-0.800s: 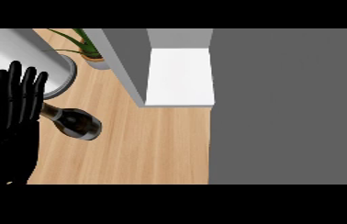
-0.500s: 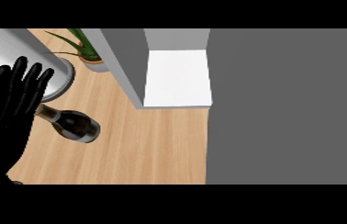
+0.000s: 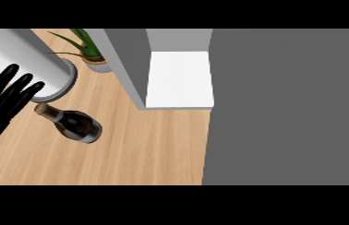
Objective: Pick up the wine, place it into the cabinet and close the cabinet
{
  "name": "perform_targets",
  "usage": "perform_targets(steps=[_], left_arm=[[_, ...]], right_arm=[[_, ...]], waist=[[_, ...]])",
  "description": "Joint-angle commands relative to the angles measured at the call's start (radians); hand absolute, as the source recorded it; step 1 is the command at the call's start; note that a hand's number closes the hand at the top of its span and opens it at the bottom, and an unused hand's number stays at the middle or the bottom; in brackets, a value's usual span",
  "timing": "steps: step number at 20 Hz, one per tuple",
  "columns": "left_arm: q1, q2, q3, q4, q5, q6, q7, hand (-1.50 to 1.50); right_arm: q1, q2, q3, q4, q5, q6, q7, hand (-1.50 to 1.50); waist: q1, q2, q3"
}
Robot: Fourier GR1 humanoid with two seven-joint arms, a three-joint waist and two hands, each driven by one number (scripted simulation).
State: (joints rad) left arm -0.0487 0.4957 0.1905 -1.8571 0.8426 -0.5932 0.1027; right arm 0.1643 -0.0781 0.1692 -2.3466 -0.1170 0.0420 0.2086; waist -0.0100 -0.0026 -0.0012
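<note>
The left hand (image 3: 12, 102), cut off at the view's edge, spreads straight fingers beside the wine bottle (image 3: 75, 125).

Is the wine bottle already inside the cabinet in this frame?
No, the wine bottle is on the wooden counter, left of the open cabinet and beside the left hand.

One view, taken from the robot's head, looks steeply down onto the wooden worktop (image 3: 136, 150). The cabinet (image 3: 181, 79) sits just above the middle of the frame, seen from overhead and fairly near. The worktop spreads to the left of the cabinet and below it. A flat grey area (image 3: 279, 104) fills everything to the cabinet's right. Well left of the cabinet, the frame's edge cuts off the left hand (image 3: 15, 97).
</note>
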Motion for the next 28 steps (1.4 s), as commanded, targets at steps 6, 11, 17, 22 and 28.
perform_targets(steps=[6,11,17,22,28], left_arm=[[-0.003,0.194,0.116,0.029,0.344,-0.033,0.175,-1.50],[-0.016,0.246,0.165,0.086,0.423,-0.052,0.234,-1.50],[0.041,0.212,0.167,-0.063,0.395,0.049,0.280,-1.50],[0.004,0.182,0.178,0.017,0.335,0.009,0.267,-1.50],[-0.058,0.172,0.147,0.115,0.279,-0.024,0.277,-1.50]], right_arm=[[0.023,0.014,0.161,-0.299,0.098,-0.095,0.287,-1.50],[-0.075,0.074,0.325,-0.238,0.266,-0.184,0.337,-1.50],[-0.002,0.003,0.286,-0.326,0.217,-0.176,0.351,-1.50],[-0.058,0.003,0.321,-0.303,0.263,-0.228,0.370,-1.50],[-0.101,-0.039,0.315,-0.361,0.246,-0.260,0.444,-1.50]], waist=[[0.007,-0.001,0.001],[0.010,0.000,-0.001],[0.009,-0.003,0.001],[0.002,-0.001,0.000],[-0.007,-0.001,0.000]])
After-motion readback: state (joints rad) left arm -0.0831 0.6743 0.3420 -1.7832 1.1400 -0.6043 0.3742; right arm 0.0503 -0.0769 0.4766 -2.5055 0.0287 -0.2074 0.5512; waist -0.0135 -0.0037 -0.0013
